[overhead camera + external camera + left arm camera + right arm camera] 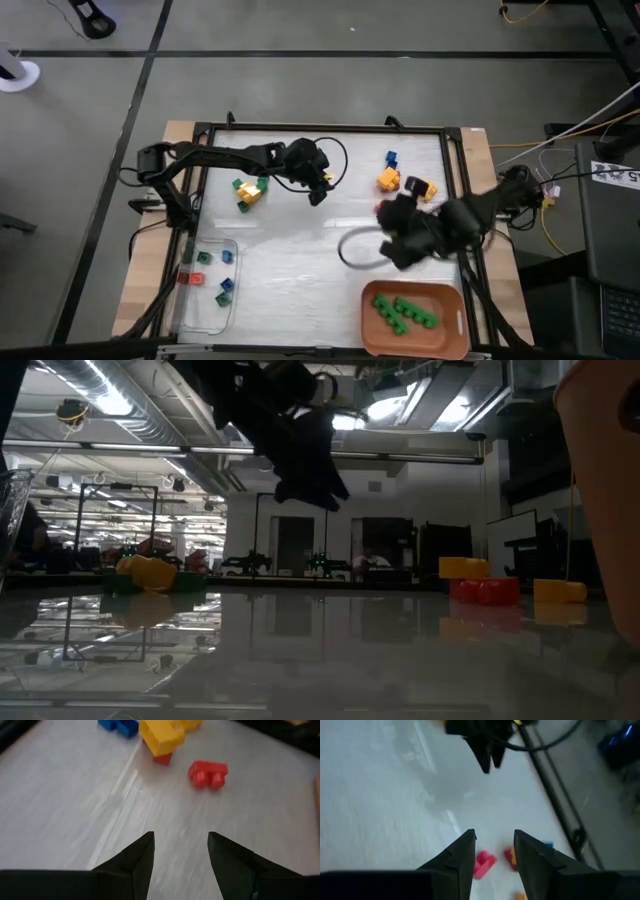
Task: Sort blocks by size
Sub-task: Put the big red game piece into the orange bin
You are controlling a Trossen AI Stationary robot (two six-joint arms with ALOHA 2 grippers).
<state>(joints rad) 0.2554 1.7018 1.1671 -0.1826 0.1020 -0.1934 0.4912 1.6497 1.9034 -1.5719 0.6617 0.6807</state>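
The blocks lie scattered on the white table. A green and yellow cluster [250,190] sits far left; a blue brick [391,158], yellow bricks [388,180] and a red brick [208,772] sit far right. My left gripper [180,840] hangs open over bare table at the middle, short of the red brick, with nothing between its fingers. My right gripper [494,837] is open and empty, raised above the table's right side, with red bricks [484,862] below it.
A clear tray [190,300] at the near left holds small red, green and blue cubes. An orange tray [372,330] at the near right holds several green bricks. A black frame [320,128] rims the table. The table's middle is bare.
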